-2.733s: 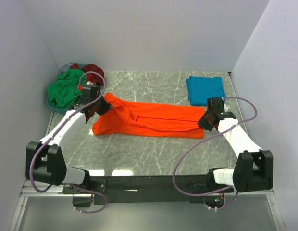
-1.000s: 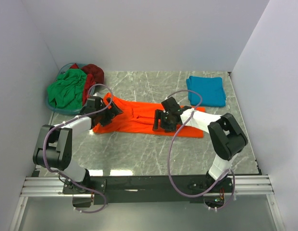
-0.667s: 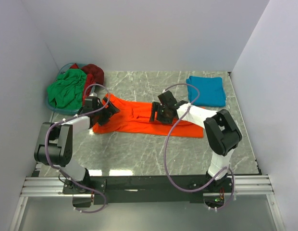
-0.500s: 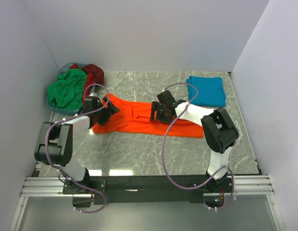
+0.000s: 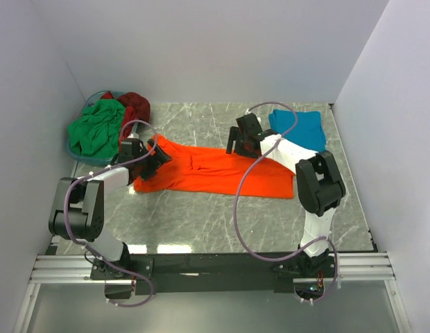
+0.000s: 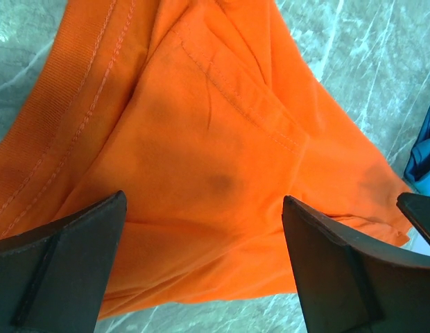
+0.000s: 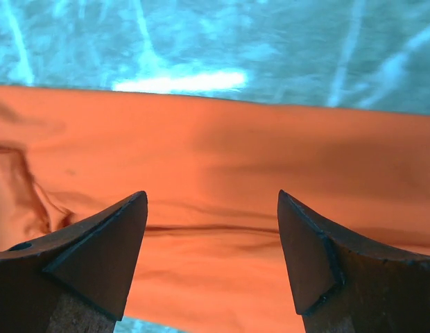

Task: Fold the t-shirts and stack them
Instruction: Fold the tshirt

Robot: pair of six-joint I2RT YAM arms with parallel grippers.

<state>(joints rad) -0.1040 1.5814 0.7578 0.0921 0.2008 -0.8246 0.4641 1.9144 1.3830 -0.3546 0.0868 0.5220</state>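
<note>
The orange t-shirt (image 5: 215, 173) lies across the middle of the tabletop (image 5: 201, 218) as a long strip, already folded lengthwise. The step in hand looks like the crosswise fold that would shorten it.

The left gripper (image 5: 154, 154) hovers at the strip's left end with its jaws spread as wide as they go. The left wrist view shows seamed orange cloth between the fingers and nothing pinched.

The right gripper (image 5: 241, 139) hangs over the strip's far edge, right of the middle. Its jaws are well apart and grip nothing, though I cannot tell whether the tips touch the fabric.

Next, each gripper would likely need to drop and close on an end or edge — catching all layers — before one end is carried over.

The teal t-shirt (image 5: 306, 132) sits folded near the far right corner. The green t-shirt (image 5: 96, 125) and dark red t-shirt (image 5: 136, 105) are heaped in the basket (image 5: 78, 158) at the far left corner.
</note>
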